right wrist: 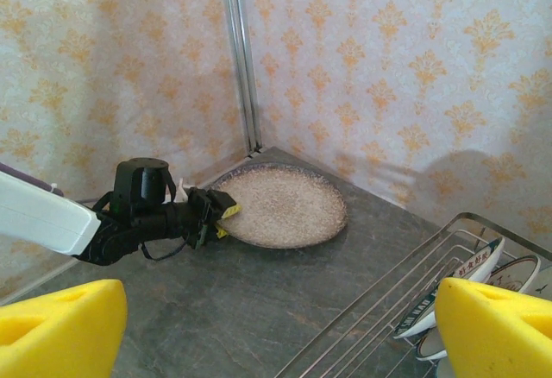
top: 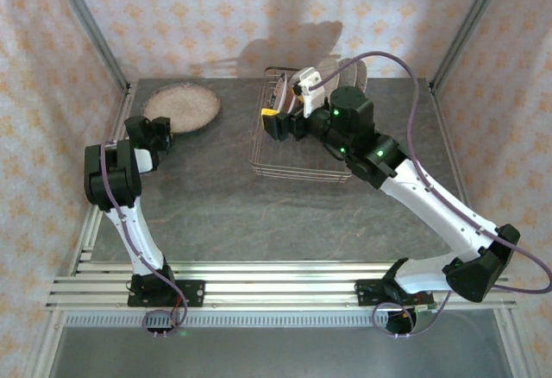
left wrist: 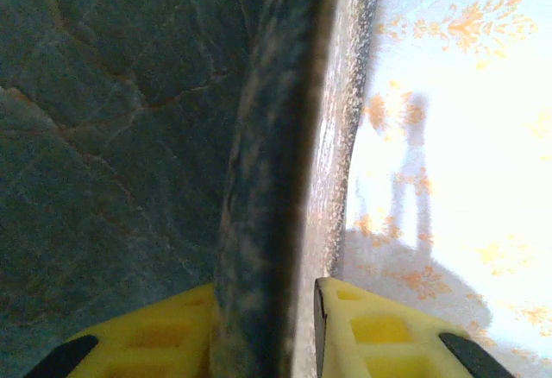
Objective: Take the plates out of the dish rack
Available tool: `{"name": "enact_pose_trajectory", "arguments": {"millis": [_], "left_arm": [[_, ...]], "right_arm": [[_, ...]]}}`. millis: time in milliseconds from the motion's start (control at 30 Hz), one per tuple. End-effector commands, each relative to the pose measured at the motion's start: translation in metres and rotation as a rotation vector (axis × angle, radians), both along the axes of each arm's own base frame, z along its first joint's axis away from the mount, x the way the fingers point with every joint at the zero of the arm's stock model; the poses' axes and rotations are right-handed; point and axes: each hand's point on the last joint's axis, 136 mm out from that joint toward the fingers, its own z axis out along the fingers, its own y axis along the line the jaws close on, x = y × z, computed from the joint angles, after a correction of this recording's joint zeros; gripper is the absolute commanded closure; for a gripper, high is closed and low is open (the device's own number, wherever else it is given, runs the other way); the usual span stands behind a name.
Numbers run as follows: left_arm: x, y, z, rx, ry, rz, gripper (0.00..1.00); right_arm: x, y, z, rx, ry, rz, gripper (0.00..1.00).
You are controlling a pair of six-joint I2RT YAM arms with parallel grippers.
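**Plates: one on the surface, the rest in the rack**

The speckled plate [top: 181, 106] lies tilted at the far left of the surface [top: 259, 214], and the left jaws sit around its near rim. In the left wrist view the rim runs right between the two yellow fingers [left wrist: 379, 335]. I honestly can't tell if they're pinching it or just loose around it. If that arm backs off with the rim caught, my guess is the plate gets dragged or tipped up on edge.

The right jaws are spread wide with nothing between them, hanging over the left end of the dish rack [top: 285, 171]. The white plates [right wrist: 470, 266] with red marks stand on edge in there, packed close together. Risks as I see them:
- a finger snags a wire or tine
- it bumps the neighbouring plate
- the jaws close on two plates at once

A glazed rim could slip out too.
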Motion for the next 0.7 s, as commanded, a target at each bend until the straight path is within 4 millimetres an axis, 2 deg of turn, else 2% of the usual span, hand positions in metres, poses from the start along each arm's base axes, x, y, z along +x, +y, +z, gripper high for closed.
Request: {"name": "enact_pose_trajectory", "arguments": {"millis": [0, 100, 433, 667], "left_arm": [[0.014, 0.003, 0.055, 0.060, -0.145, -0.029, 0.64], [0.010, 0.003, 0.051, 0.062, -0.106, -0.035, 0.56], [-0.002, -0.002, 0.036, 0.053, 0.047, -0.059, 0.41], [-0.013, -0.003, 0.029, 0.051, 0.163, -0.070, 0.25]], "right_arm": [[-0.003, 0.001, 0.019, 0.024, -0.034, 0.004, 0.08], [-0.003, 0.000, 0.019, 0.024, -0.033, 0.000, 0.08], [-0.005, -0.007, 0.019, 0.027, -0.040, -0.017, 0.08], [-0.008, -0.011, 0.020, 0.042, -0.038, -0.030, 0.08]]}}
